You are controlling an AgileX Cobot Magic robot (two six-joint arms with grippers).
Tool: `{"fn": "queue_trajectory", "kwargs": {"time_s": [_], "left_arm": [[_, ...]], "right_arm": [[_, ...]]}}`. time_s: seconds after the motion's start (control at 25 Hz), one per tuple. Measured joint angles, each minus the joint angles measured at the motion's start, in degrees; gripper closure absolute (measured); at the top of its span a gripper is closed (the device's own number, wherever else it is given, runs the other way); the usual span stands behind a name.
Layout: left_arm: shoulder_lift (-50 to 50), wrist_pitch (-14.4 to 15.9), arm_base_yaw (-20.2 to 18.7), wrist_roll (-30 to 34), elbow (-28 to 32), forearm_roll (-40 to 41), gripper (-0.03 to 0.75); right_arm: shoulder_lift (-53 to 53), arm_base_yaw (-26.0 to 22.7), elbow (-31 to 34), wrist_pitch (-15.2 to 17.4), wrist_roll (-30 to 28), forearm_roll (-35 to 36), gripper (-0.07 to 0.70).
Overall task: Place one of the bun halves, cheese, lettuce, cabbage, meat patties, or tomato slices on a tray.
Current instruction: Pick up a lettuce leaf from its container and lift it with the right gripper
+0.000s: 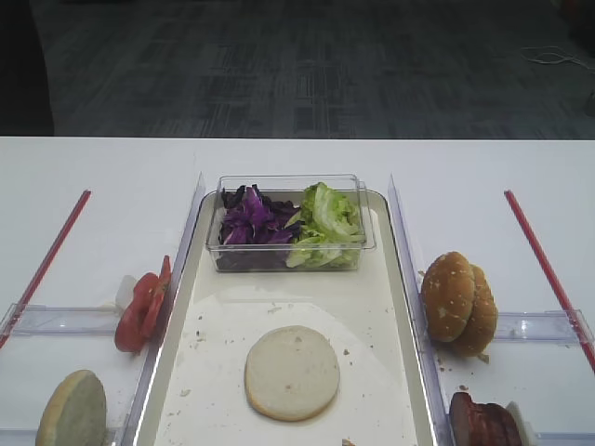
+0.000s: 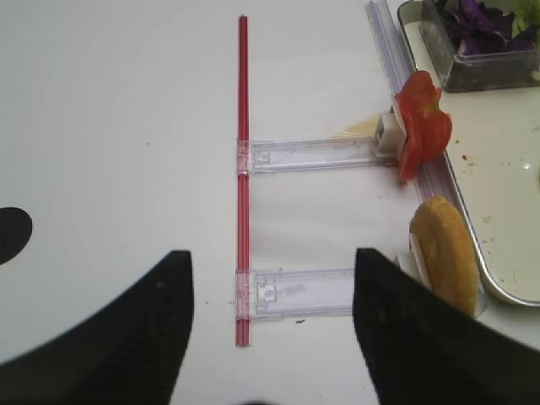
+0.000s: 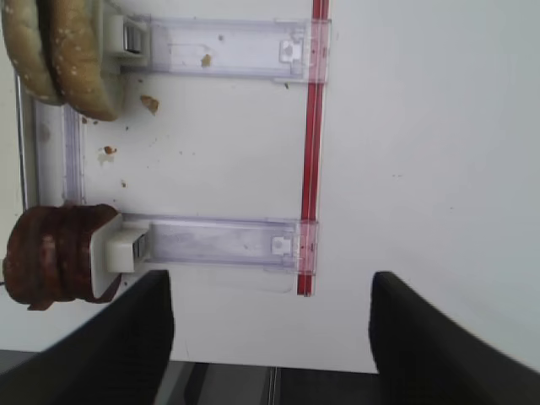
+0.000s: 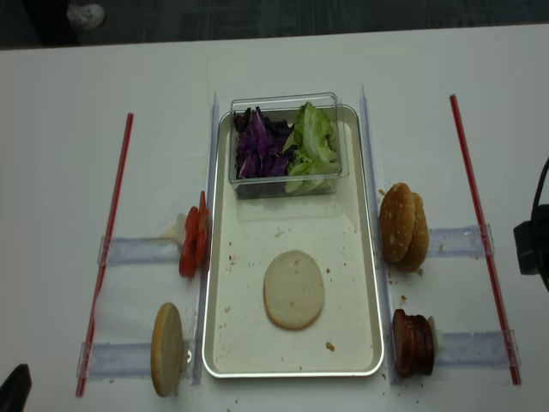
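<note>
Right wrist view: right gripper (image 3: 270,337) spread, empty, hovering over counter (image 3: 422,126) beside meat patties (image 3: 55,253). Left gripper (image 2: 270,329) also spread. Pale bun half (image 1: 292,372) lies flat on tray (image 1: 395,279). Risk: patties stand on edge in holder; off-centre pinch could topple them.

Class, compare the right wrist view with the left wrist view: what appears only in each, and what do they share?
Only the right wrist view shows the sesame bun halves and the stacked meat patties, both standing on edge against clear holders.

Only the left wrist view shows the tomato slices, a pale bun half, the tray and the clear tub holding cabbage.

Both show open dark jaws, a white table, a red stick and clear plastic rails.
</note>
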Motion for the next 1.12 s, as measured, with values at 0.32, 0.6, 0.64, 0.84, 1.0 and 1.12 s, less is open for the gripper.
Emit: {"fn": "queue_trajectory", "kwargs": {"time_s": [0.32,0.6,0.64,0.84,1.0,1.12], "left_arm": [[0.0,0.0,0.0,0.0,0.0,0.0,0.294],[0.0,0.0,0.0,0.0,0.0,0.0,0.294],[0.0,0.0,0.0,0.0,0.0,0.0,0.294],[0.0,0.0,0.0,0.0,0.0,0.0,0.294],[0.0,0.0,0.0,0.0,0.0,0.0,0.294],[0.0,0.0,0.0,0.0,0.0,0.0,0.294]], "right_arm": [[9.2,0.0,-7.0,-0.6,-0.1,0.0,0.136],[18.9,0.0,-15.0,-0.9,-0.1,0.0,0.139],[20.3,0.0,-16.2,-1.0,-0.1,0.0,0.139],[26.6,0.0,-22.2,-1.0,-0.1,0.0,0.14],[31.4,0.0,-26.6,-1.0,-0.2,0.0,0.141],[34.7,0.0,-29.7,-1.0,-0.3,0.0,0.141]]}}
